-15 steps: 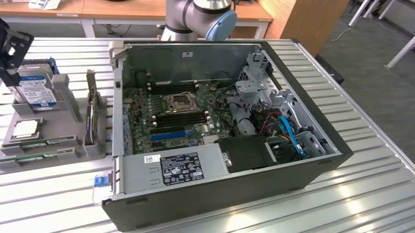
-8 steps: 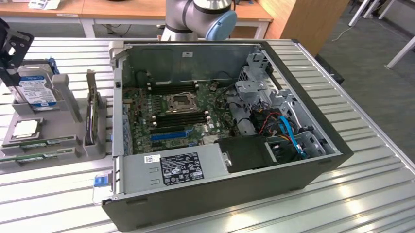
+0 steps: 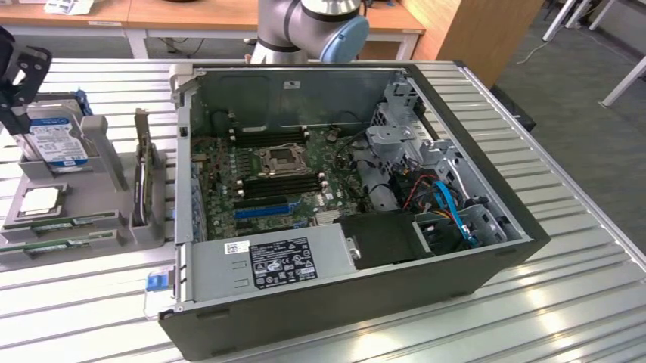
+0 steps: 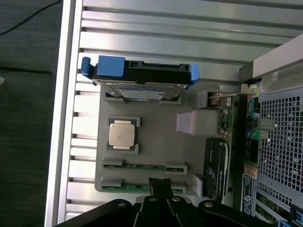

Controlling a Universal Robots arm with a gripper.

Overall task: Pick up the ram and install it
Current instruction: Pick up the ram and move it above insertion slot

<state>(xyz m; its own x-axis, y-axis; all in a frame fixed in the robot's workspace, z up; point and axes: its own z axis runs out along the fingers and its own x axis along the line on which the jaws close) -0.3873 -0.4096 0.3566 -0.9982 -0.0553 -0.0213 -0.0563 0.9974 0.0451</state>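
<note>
The ram [image 4: 143, 166] stands on its long edge in the gray holder [image 4: 158, 142], and a second ram stick [image 4: 128, 188] lies parallel at the holder's edge. Both long axes point toward the holder's side nearest the computer case [image 4: 279, 118]. The gripper [image 4: 160, 182], its fingers pressed together on nothing, sits above the holder's edge stick.

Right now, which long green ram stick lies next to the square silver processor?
The green ram stick between the silver processor and the other stick at the grey holder's edge.

Bright, even light streaks glare across the slatted table [image 3: 580, 314], dimmer inside the case [image 3: 404, 302].
</note>
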